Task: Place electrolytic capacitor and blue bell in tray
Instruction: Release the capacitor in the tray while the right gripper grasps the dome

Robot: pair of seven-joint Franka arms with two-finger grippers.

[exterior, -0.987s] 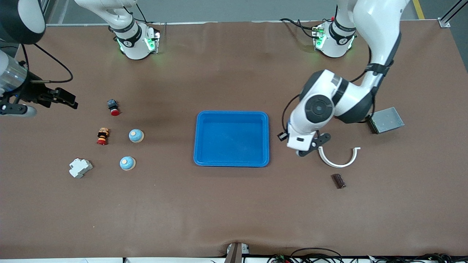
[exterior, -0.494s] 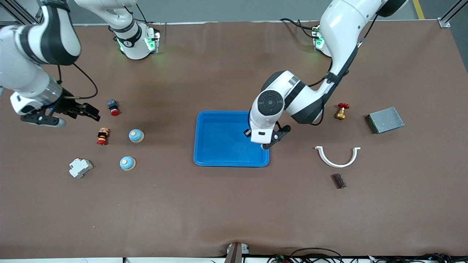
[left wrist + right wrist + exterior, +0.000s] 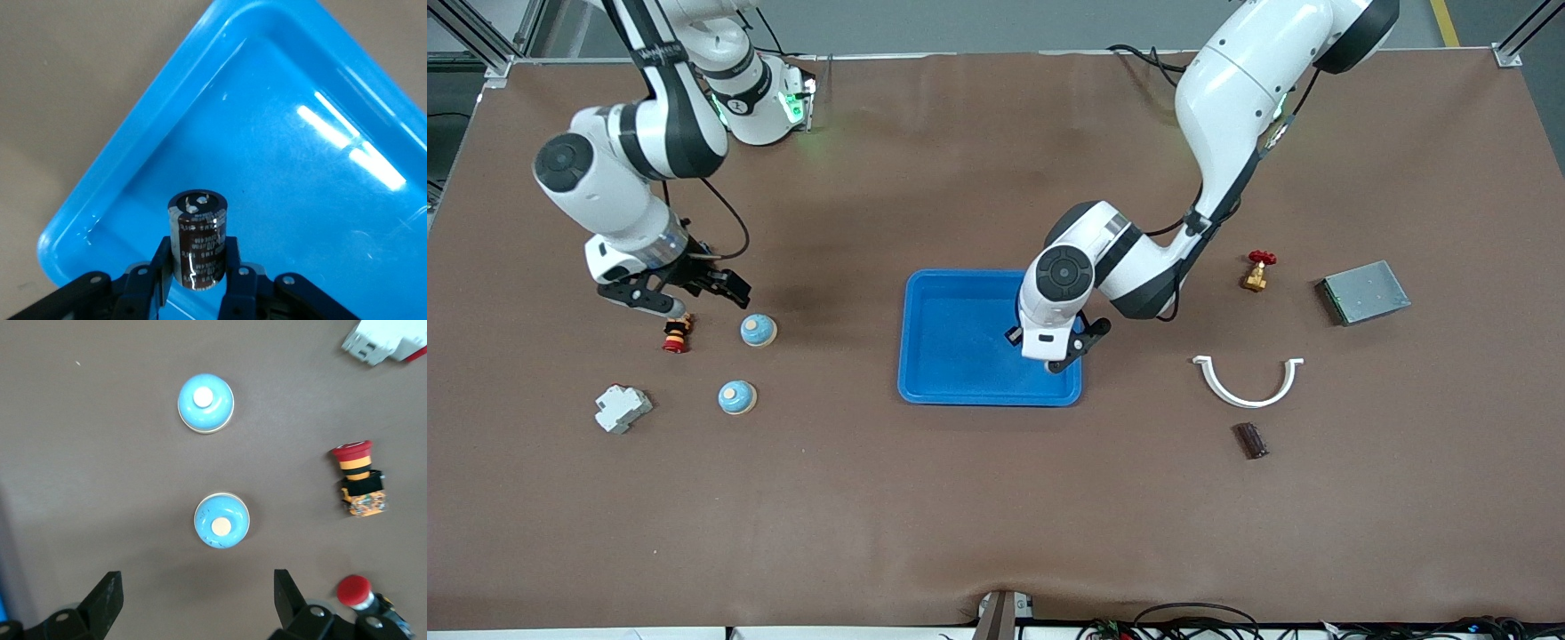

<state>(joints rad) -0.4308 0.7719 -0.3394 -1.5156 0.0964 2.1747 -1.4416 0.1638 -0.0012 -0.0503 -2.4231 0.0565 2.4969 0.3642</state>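
- Brown matting covered the whole table point(image 3: 996, 516), with the two white arms reaching in from their bases.
- The bright blue tray point(image 3: 925, 338) sat near the middle of the table; its floor looked bare apart from glare in the left wrist view.
- The left gripper point(image 3: 1064, 356) hung over the corner of the tray farthest from the front camera at the left arm's end, its fingers point(image 3: 162, 270) clamped on the electrolytic capacitor point(image 3: 196, 240), a dark cylinder held upright over the tray's floor.
- The right gripper point(image 3: 685, 289) hung over the table toward the right arm's end, its fingers point(image 3: 105, 599) spread wide apart and holding nothing, above a red push button point(image 3: 353, 589).
- A grey metal box point(image 3: 1365, 292), a white curved clip point(image 3: 1247, 384) and a red-handled brass valve point(image 3: 1258, 269) lay toward the left arm's end.
- A second dark capacitor point(image 3: 1250, 440) lay on its side, nearer the front camera than the clip.
- Two blue bells sat apart toward the right arm's end: one bell point(image 3: 758, 330) just beside the right gripper, the other bell point(image 3: 737, 396) nearer the front camera.
- A red and yellow switch point(image 3: 677, 332) lay beside the first bell, and a white breaker point(image 3: 622, 408) beside the second.
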